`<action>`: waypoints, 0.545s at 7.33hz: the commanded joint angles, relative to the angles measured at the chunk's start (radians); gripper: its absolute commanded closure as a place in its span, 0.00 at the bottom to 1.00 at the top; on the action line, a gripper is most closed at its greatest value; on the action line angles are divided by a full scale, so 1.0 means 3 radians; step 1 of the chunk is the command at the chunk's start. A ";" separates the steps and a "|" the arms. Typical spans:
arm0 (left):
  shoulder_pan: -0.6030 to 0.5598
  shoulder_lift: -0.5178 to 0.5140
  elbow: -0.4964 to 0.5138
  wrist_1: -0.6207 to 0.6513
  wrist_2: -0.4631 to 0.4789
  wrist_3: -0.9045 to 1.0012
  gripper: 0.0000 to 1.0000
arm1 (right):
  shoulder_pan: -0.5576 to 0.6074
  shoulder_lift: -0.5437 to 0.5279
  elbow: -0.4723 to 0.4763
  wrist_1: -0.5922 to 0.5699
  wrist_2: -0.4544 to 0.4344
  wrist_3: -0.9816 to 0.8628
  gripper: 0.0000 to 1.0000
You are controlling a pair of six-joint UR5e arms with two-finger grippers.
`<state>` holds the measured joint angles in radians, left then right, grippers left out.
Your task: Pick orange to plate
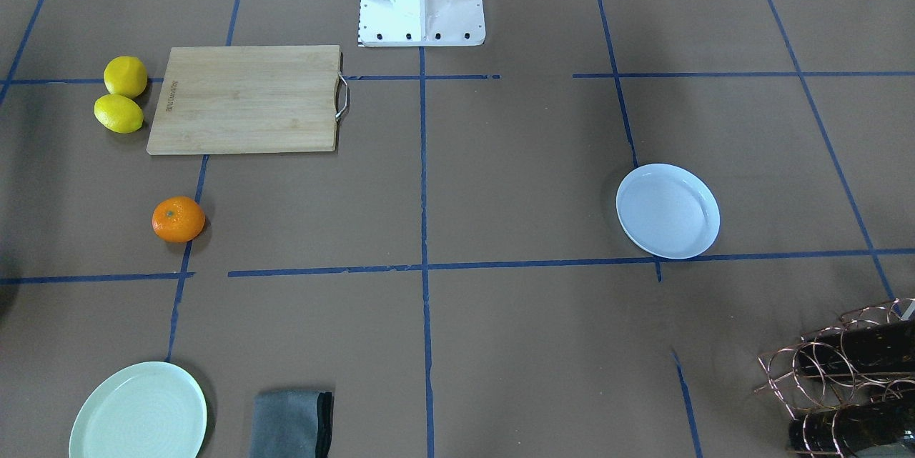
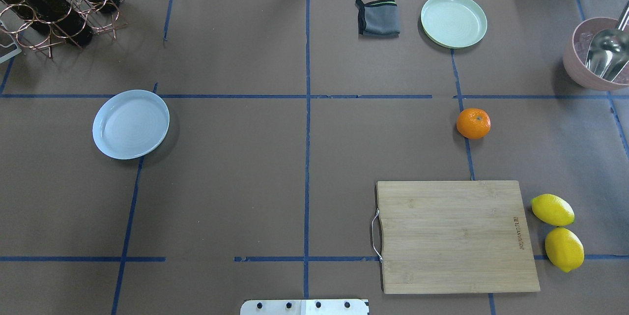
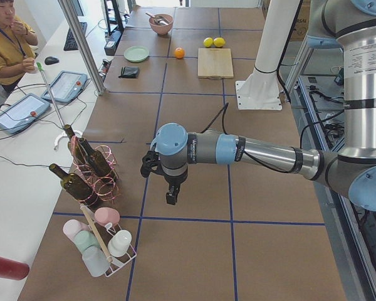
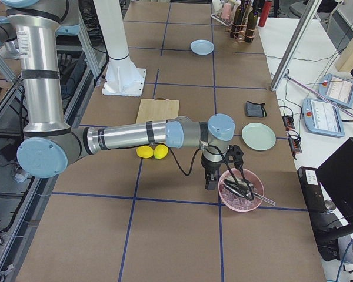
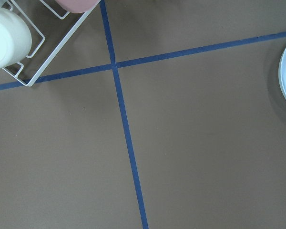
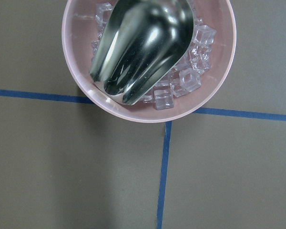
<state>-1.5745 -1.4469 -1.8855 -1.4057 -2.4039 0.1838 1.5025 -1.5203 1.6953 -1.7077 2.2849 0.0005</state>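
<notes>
Probably light, firm, roll-prone orange [image 2: 473, 123]; I'd pinch gently across its widest middle. My right pincer [image 4: 210, 182]: open or closed, can't tell.

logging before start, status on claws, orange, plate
Left claw and right claw hang above table, open or shut unclear. Orange untouched on table, plate far across. Cutting board near orange, apart.

The small bright orange [image 2: 473, 123] sits on the table, well apart from the empty white plate [image 2: 130, 124].
</notes>
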 commanded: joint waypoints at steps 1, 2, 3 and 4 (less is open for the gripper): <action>-0.0003 0.0031 -0.0040 -0.0018 0.0000 0.0036 0.00 | -0.0012 -0.0005 0.0004 0.0001 0.0023 0.0008 0.00; 0.0002 0.0032 -0.0010 -0.0023 0.0011 0.0027 0.00 | -0.0043 -0.0005 0.0004 0.0006 0.0013 0.0014 0.00; 0.0002 0.0017 -0.0030 -0.0034 0.0183 0.0037 0.00 | -0.0084 -0.0005 0.0004 0.0052 0.0008 0.0014 0.00; 0.0007 -0.0034 -0.0065 -0.0034 0.0610 0.0093 0.00 | -0.0104 -0.0005 0.0004 0.0073 0.0018 0.0014 0.00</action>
<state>-1.5736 -1.4446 -1.8957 -1.4145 -2.3343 0.1978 1.4811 -1.5217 1.6965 -1.6954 2.2884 0.0043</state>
